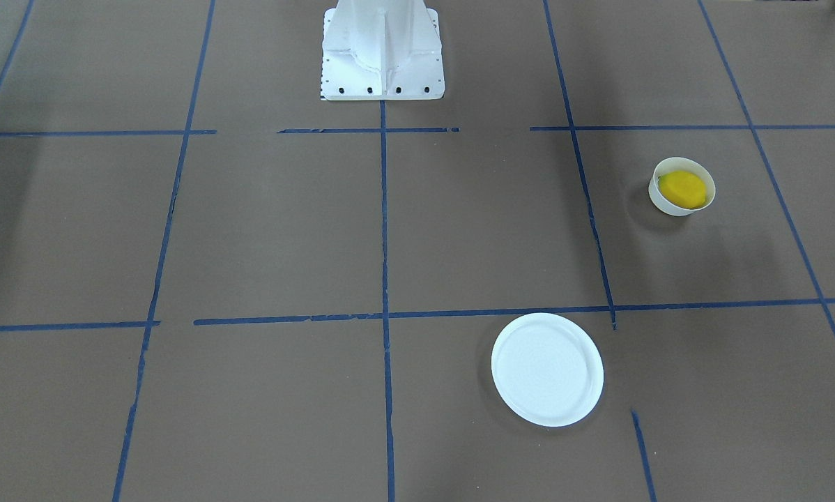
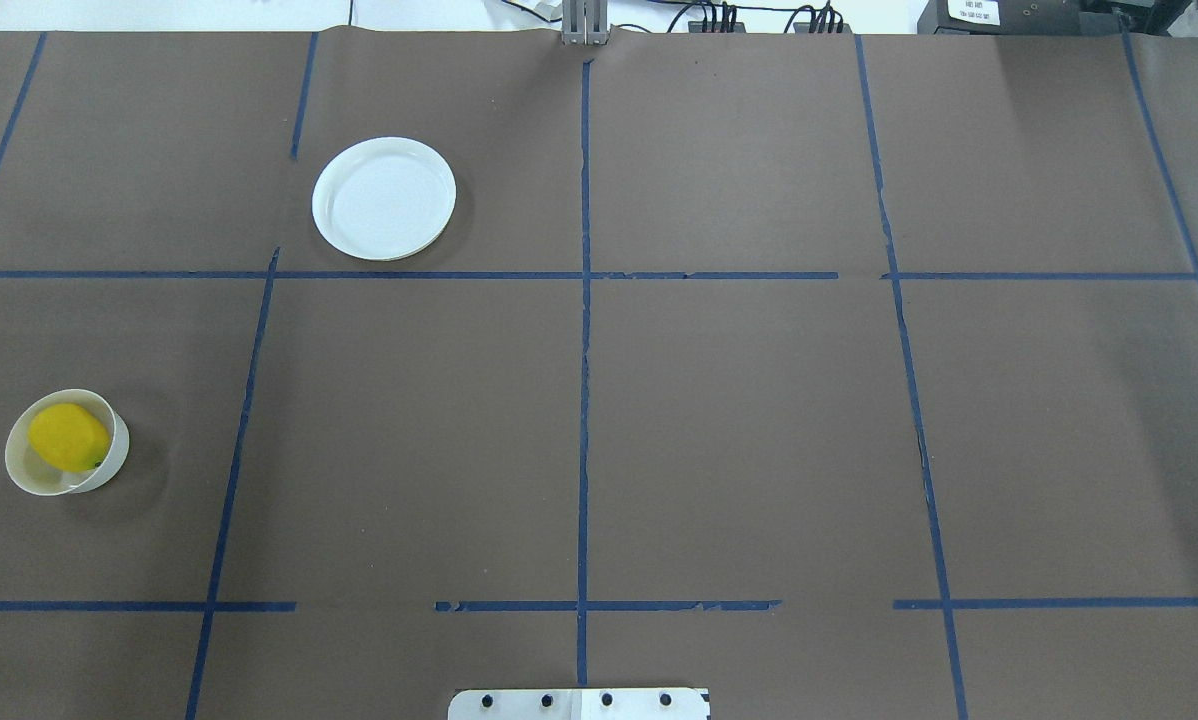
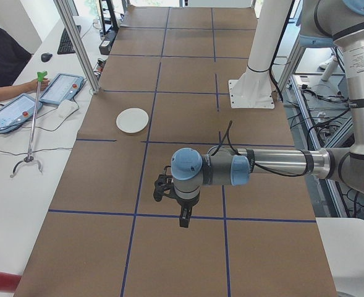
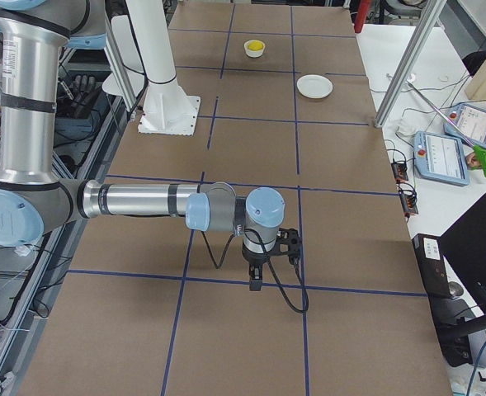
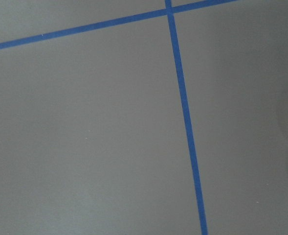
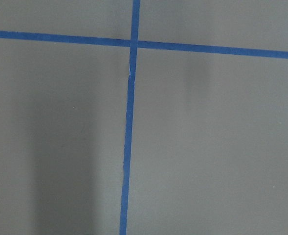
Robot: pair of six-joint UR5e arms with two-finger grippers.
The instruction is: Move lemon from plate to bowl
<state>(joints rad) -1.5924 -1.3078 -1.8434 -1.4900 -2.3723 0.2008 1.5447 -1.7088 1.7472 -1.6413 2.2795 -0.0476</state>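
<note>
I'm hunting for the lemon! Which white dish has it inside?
The small deep bowl, on the left in the overhead view, holds the yellow lemon. The wide flat plate is bare.

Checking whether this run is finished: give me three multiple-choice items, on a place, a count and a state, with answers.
1. Where is the lemon? A on the plate; B in the bowl; C beside the bowl.
2. How many white dishes? A one; B two; C three.
3. The plate is: A empty; B holding fruit; C stacked on the bowl.
Key: 1 B, yellow shows inside the bowl's rim; 2 B, only plate and bowl; 3 A, its surface is bare.
</note>
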